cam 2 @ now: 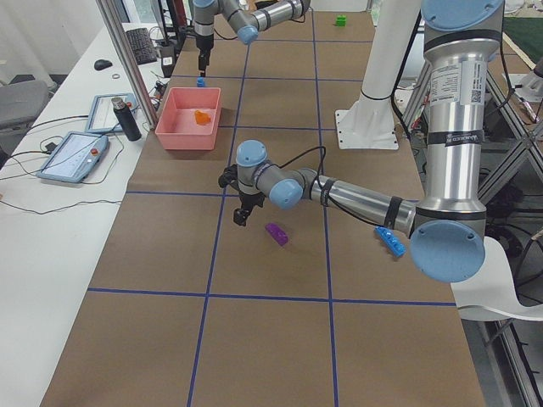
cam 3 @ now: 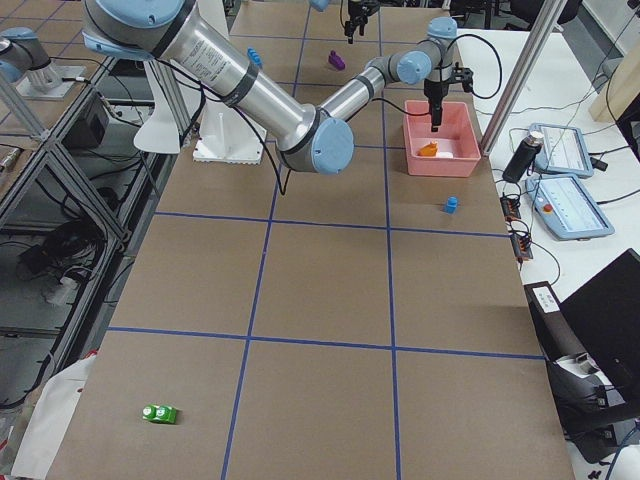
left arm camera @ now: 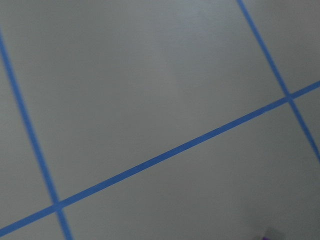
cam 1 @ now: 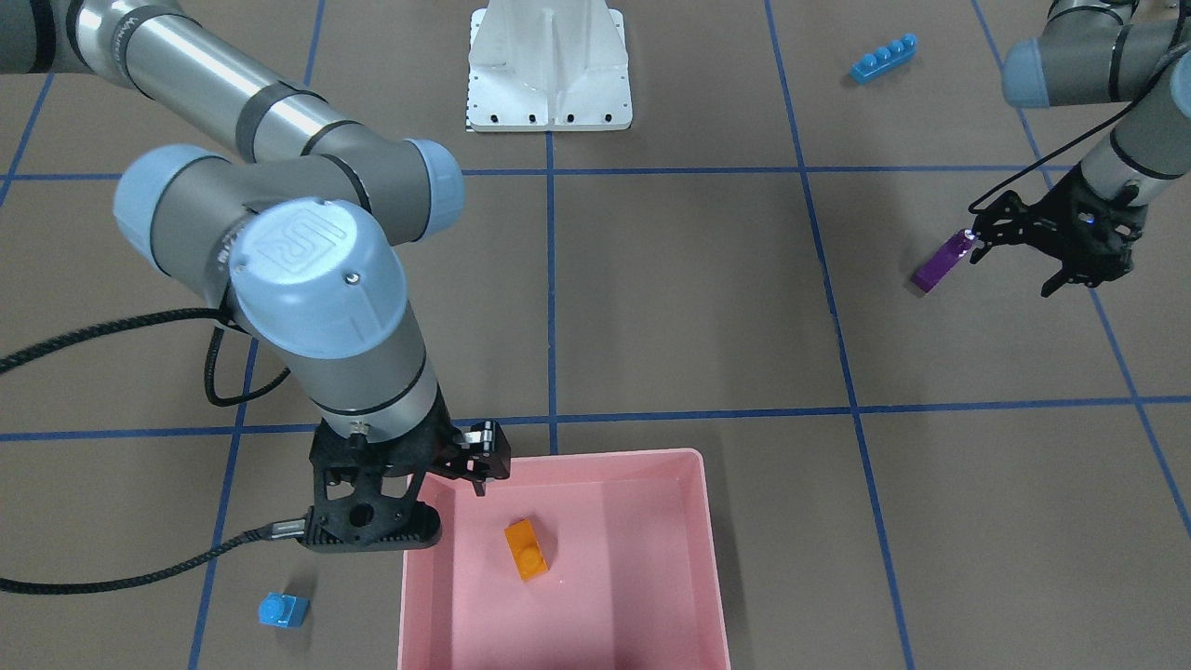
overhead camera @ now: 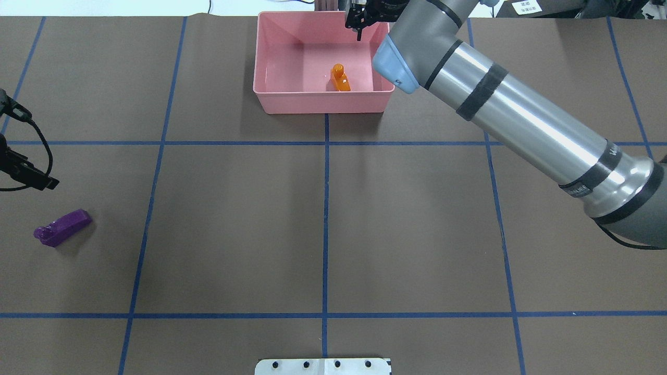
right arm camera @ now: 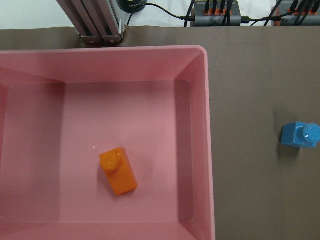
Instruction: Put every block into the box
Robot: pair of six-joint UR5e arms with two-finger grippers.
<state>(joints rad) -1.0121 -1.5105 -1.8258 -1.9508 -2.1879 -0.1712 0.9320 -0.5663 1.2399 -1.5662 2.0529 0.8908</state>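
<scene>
Right gripper (cam 1: 479,470) above box (cam 1: 614,455) corner; empty, open or closed unclear. Orange block (cam 1: 527,549) inside the box. Left gripper (cam 1: 1012,261) has fingers spread, empty, near purple block (cam 1: 940,262). Brown table (cam 1: 689,298), blue tape grid. Small blue block (cam 1: 283,609) outside box.

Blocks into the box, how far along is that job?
Done: the orange block lies in the pink box. In hand: nothing; the right gripper hangs over the box's corner, and the left gripper is open near the purple block. Left: that one, the small blue block, long blue block and green block, all on the table.
</scene>
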